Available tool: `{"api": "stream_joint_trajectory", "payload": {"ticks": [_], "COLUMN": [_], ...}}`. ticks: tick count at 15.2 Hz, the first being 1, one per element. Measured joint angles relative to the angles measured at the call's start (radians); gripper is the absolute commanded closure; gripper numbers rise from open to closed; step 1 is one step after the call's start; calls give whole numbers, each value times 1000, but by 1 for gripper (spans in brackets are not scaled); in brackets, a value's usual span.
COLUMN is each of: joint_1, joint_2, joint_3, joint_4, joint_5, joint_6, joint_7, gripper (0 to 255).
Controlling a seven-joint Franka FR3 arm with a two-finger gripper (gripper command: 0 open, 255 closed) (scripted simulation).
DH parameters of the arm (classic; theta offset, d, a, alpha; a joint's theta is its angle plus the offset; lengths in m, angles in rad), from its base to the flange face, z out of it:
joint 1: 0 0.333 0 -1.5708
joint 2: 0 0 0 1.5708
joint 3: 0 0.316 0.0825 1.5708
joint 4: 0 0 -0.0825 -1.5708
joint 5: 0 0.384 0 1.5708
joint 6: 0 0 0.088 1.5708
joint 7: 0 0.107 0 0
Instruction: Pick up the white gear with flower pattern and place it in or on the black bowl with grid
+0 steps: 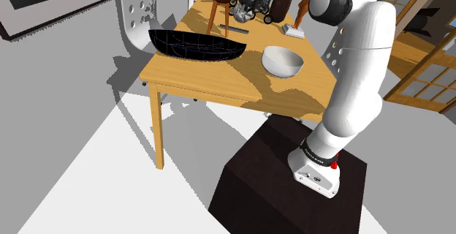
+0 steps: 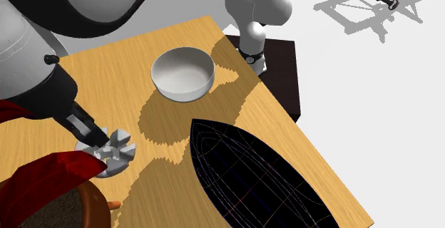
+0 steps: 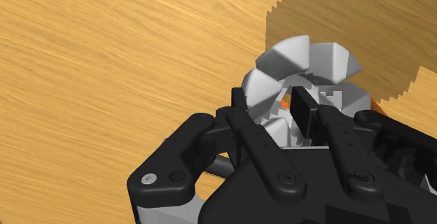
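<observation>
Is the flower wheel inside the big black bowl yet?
Out. The white gear is held above the wooden table beside the black bowl, not in it, with the gripper at it.

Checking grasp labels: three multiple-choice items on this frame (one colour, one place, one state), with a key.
1. The round bowl is: A white; B red; C blue.
2. Relative to the black bowl, the white gear is: A inside it; B outside it, at the gripper; C under it.
3. The gripper's fingers are: A meeting on nothing; B spread, far from the gear; C clasping part of the gear.

Key: 1 A, it is plain white in both exterior views. 2 B, the second exterior view shows it apart from the bowl. 3 C, the wrist view shows a gear segment between them.
</observation>
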Motion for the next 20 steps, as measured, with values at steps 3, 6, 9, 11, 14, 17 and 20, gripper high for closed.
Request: {"api": "stream_joint_trajectory", "payload": {"ticks": [3,6,9,11,14,17,20], "joint_1": [-11,-22,18,58,121,176,222], "joint_2": [27,53,8,-32,-107,-158,-183], "joint_3": [1,2,8,15,29,49,70], "joint_4": [85,162,109,62,-45,-101,-124], "joint_5": [7,13,0,-12,-36,-53,-64], "joint_6": [-58,-109,-99,-90,-56,-47,-47], "joint_7": [2,2,38,78,141,207,271], "gripper": [255,255,255,255,255,255,255]}}
